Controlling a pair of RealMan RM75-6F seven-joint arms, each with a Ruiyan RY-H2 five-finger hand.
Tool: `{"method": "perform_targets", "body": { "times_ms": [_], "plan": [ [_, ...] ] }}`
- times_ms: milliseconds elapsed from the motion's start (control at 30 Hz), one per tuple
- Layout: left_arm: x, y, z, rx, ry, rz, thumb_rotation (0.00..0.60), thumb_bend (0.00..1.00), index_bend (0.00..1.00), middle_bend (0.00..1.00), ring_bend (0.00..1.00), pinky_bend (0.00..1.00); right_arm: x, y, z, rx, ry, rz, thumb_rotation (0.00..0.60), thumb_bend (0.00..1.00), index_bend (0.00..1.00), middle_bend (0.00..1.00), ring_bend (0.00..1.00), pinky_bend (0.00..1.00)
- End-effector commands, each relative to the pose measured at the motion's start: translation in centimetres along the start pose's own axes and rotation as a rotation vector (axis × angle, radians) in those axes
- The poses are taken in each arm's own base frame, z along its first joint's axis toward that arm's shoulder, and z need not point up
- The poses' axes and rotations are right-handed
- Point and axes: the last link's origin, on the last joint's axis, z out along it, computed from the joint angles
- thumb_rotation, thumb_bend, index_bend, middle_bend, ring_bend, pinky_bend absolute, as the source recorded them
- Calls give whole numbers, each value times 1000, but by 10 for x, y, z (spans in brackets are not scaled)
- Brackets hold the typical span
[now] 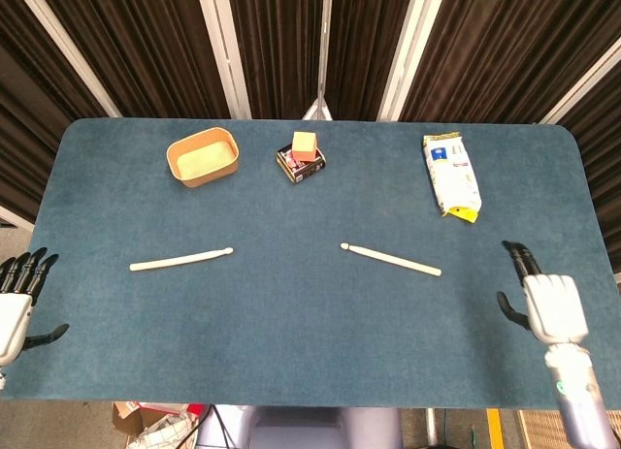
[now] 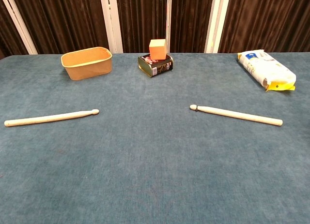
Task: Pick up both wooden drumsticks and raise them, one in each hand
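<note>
Two pale wooden drumsticks lie flat on the blue table (image 1: 310,352). The left drumstick (image 1: 181,260) (image 2: 51,117) points its tip toward the middle. The right drumstick (image 1: 390,259) (image 2: 236,114) lies slanted, tip toward the middle. My left hand (image 1: 19,299) hovers at the table's left front edge, fingers apart, holding nothing, well left of its stick. At the right front, my right hand (image 1: 543,299) is held with most fingers curled under and empty, to the right of the other stick. Neither hand shows in the chest view.
A tan bowl (image 1: 203,156) (image 2: 87,62) stands at the back left. An orange block sits on a small dark box (image 1: 302,162) (image 2: 156,64) at the back middle. A white and yellow bag (image 1: 451,175) (image 2: 266,69) lies at the back right.
</note>
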Motion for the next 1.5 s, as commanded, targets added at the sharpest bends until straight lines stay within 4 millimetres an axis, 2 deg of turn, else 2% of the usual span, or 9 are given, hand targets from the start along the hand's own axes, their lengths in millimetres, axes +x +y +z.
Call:
{"method": "perform_targets", "body": {
  "times_ms": [33,133,267,500,667,1033,1500],
  "plan": [
    [0,1,0,-5,1,6,600,14,0,0,0,0,-9,-21,34,8,-32,-24,600,390,304,344,851,839],
    [0,1,0,-8,4,10,600,14,0,0,0,0,-15,-34,47,11,-50,-29,600,390,391,404,872,850],
    [0,1,0,-10,5,13,600,14,0,0,0,0,-34,-56,65,5,-98,-66,600,391,414,424,877,850],
    [-1,1,1,-14,6,15,600,14,0,0,0,0,-67,-87,73,4,-177,-112,600,390,414,423,877,850],
    [-1,0,2,-13,7,11,600,14,0,0,0,0,-85,-101,75,-7,-210,-119,600,390,414,423,877,850],
    [-1,0,3,-10,1,8,600,14,0,0,0,0,-113,-116,77,-26,-257,-126,600,390,414,424,877,850],
    [-2,0,5,-4,-5,-6,600,14,0,0,0,0,-125,-124,91,-9,-206,-178,600,390,417,448,877,850]
  ]
}}
